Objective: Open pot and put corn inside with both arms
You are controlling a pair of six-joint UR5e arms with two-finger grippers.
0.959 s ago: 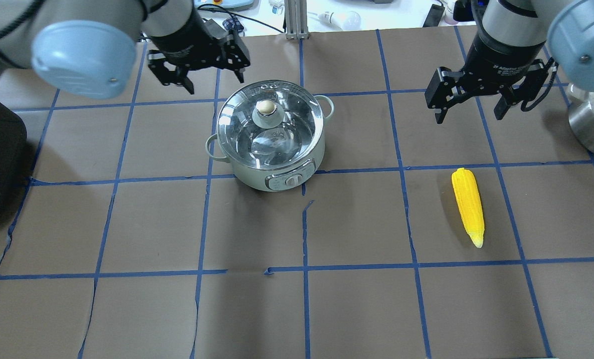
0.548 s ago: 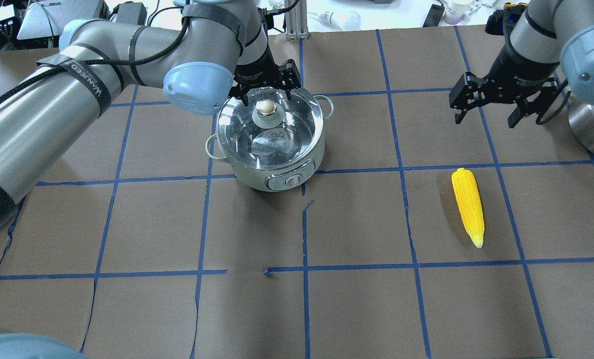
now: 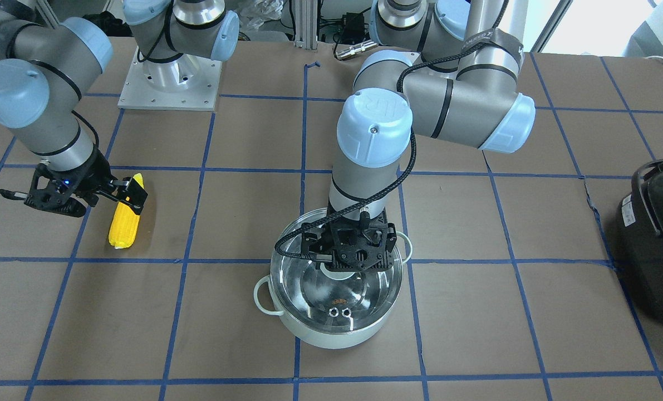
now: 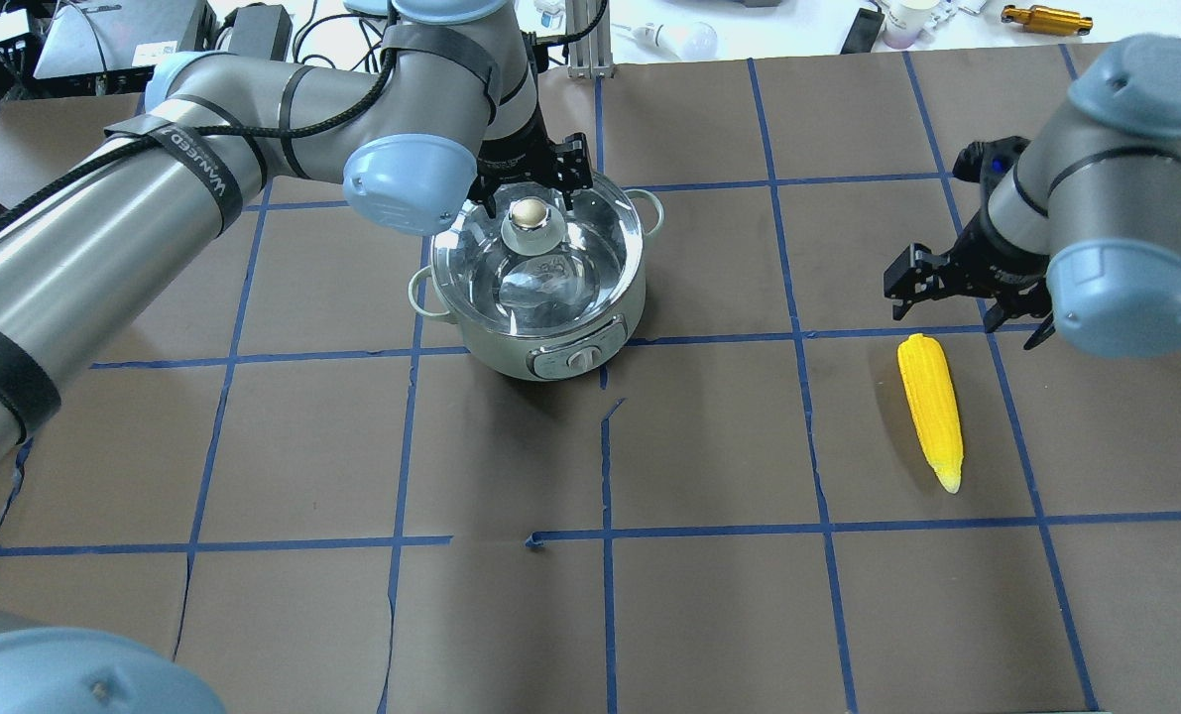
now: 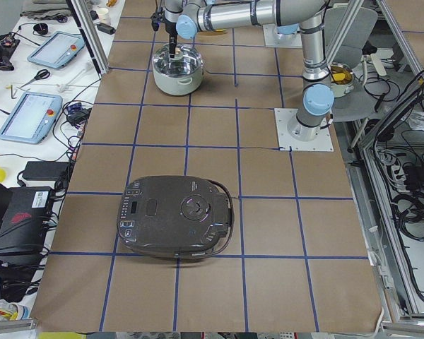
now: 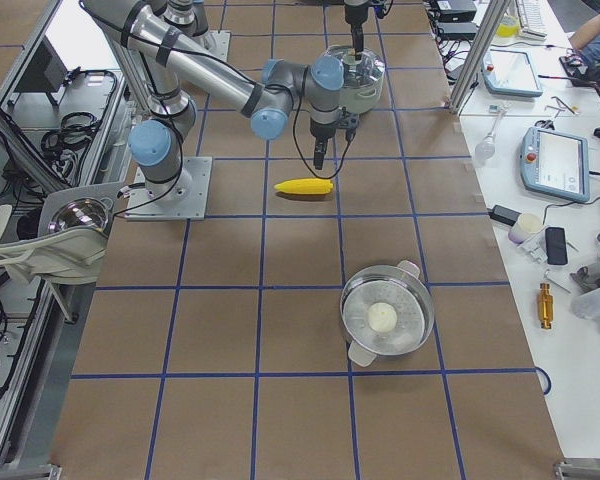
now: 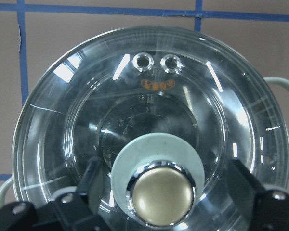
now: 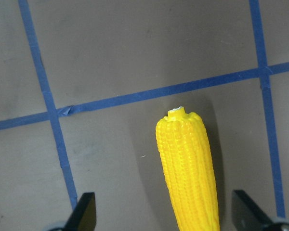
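Brown papered table (image 4: 709,615) with a blue tape grid. Pot (image 4: 499,349) sits left of centre with its glass lid (image 4: 560,288) on. Corn (image 4: 930,412) lies flat on the table, well right of the pot, pointed tip toward the robot. Left gripper (image 4: 529,196) is over the lid, jaws wide, fingers (image 7: 92,179) either side of the knob (image 7: 164,193) and clear of it; whether they touch the glass is unclear. Right gripper (image 4: 967,319) hangs above the corn's blunt end, jaws wide, holding nothing.
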